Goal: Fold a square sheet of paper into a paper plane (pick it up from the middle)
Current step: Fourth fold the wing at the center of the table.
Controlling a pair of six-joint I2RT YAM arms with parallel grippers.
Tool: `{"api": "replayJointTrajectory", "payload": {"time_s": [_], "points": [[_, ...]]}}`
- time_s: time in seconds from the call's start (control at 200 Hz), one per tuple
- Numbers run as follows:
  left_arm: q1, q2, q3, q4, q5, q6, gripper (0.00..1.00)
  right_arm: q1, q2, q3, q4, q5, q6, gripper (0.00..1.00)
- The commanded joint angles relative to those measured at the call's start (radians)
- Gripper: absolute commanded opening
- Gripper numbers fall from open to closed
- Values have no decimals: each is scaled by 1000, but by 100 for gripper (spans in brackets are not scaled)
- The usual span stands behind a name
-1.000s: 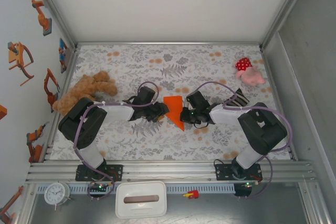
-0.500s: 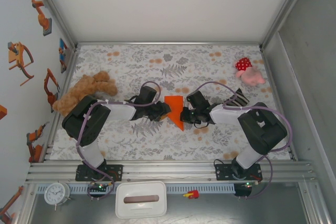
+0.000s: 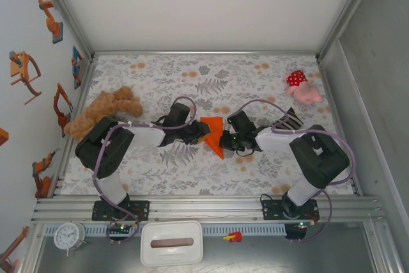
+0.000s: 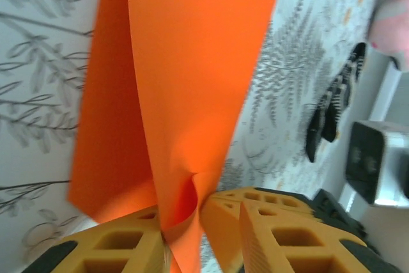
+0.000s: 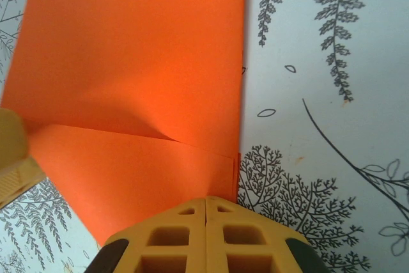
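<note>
Looking down from the top camera, the sheet of paper (image 3: 213, 133) lies mid-table on the leaf-print table cover (image 3: 160, 75), right between the two arms. It is plain bright orange and creased into a wedge that tapers to a point toward the near edge. On the left wrist camera, one flap stands up off the rest (there's a soft buckle in it just above the fingers), and the left gripper (image 4: 181, 214) is closing on that flap's lower edge, which sits between its yellow fingers. On the right wrist camera, a crease runs across the sheet, and the right gripper (image 5: 206, 204) is closed tight, finger against finger, with its tips at the paper's near edge. The clock (image 3: 69, 236) on the front ledge is too small to read.
</note>
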Motion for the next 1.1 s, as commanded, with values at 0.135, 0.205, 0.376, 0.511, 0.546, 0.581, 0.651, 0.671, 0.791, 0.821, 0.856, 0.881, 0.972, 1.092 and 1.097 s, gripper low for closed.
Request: {"api": "replayJointTrajectory", "payload": {"time_s": [0.135, 0.205, 0.376, 0.511, 0.546, 0.581, 0.651, 0.671, 0.791, 0.821, 0.856, 0.881, 0.972, 1.092, 1.097], "points": [[22, 49, -5, 108, 83, -29, 31, -13, 22, -33, -46, 40, 7, 5], [22, 56, 2, 85, 84, -13, 30, -15, 19, -33, -45, 39, 7, 5], [25, 60, 28, 2, 86, 27, 29, -16, 13, -33, -45, 34, 5, 6], [28, 64, 46, -42, 87, 50, 25, -19, 4, -28, -45, 31, 1, 7], [29, 67, 50, -52, 89, 55, 24, -20, -3, -25, -46, 26, -10, 8], [31, 66, 54, -61, 91, 57, 21, -22, -15, -19, -53, 24, -30, 8], [39, 59, 44, -43, 91, 43, 14, -24, -56, 7, -94, 40, -81, 12], [42, 54, 41, -41, 89, 41, 13, -24, -73, 18, -114, 50, -96, 14], [54, 16, 52, -109, 66, 65, 8, -24, -168, 66, -209, 113, -191, 25], [54, 6, 54, -122, 55, 67, 8, -24, -188, 73, -228, 129, -208, 27], [54, -7, 54, -136, 44, 64, 8, -22, -208, 79, -248, 151, -225, 30], [53, -13, 55, -141, 34, 60, 8, -20, -222, 80, -259, 167, -236, 32], [52, -37, 53, -173, -9, 38, 8, 6, -263, 76, -286, 250, -258, 47], [47, -62, 64, -224, -74, 13, 8, 85, -281, 82, -313, 369, -288, 53], [47, -62, 65, -226, -76, 13, 8, 91, -281, 82, -313, 375, -290, 53]]}}
